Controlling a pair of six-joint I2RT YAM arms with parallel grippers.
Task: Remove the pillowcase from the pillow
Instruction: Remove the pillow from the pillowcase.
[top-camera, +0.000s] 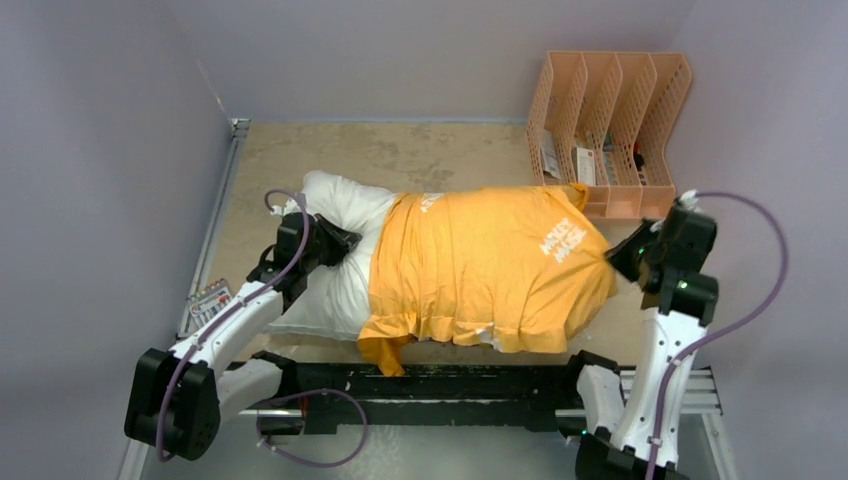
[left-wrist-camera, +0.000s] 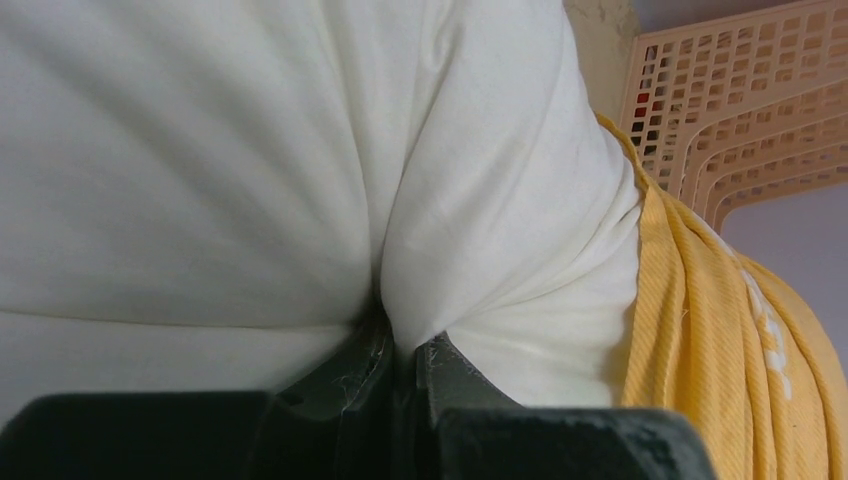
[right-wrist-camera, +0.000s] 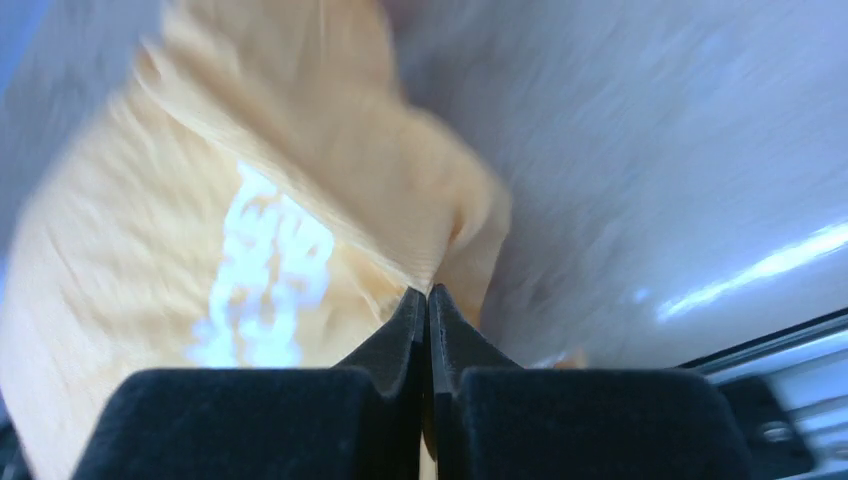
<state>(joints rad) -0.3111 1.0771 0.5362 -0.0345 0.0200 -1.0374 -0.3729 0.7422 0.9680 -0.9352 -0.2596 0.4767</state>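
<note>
The white pillow (top-camera: 335, 225) lies across the table, its left end bare. The orange-yellow pillowcase (top-camera: 480, 270) with small white lettering covers its middle and right part. My left gripper (top-camera: 345, 243) is shut on a fold of the bare pillow (left-wrist-camera: 250, 170); the pillowcase hem (left-wrist-camera: 700, 330) shows just to the right of the pinch. My right gripper (top-camera: 622, 262) is shut on the pillowcase's right end, and in the blurred right wrist view a pinch of the orange fabric (right-wrist-camera: 300, 200) sits between its closed jaws (right-wrist-camera: 428, 292).
A peach desk organiser (top-camera: 610, 125) with small items stands at the back right, close to the pillowcase's far corner. A small box of items (top-camera: 208, 300) lies at the table's left edge. Grey walls close in on left, back and right.
</note>
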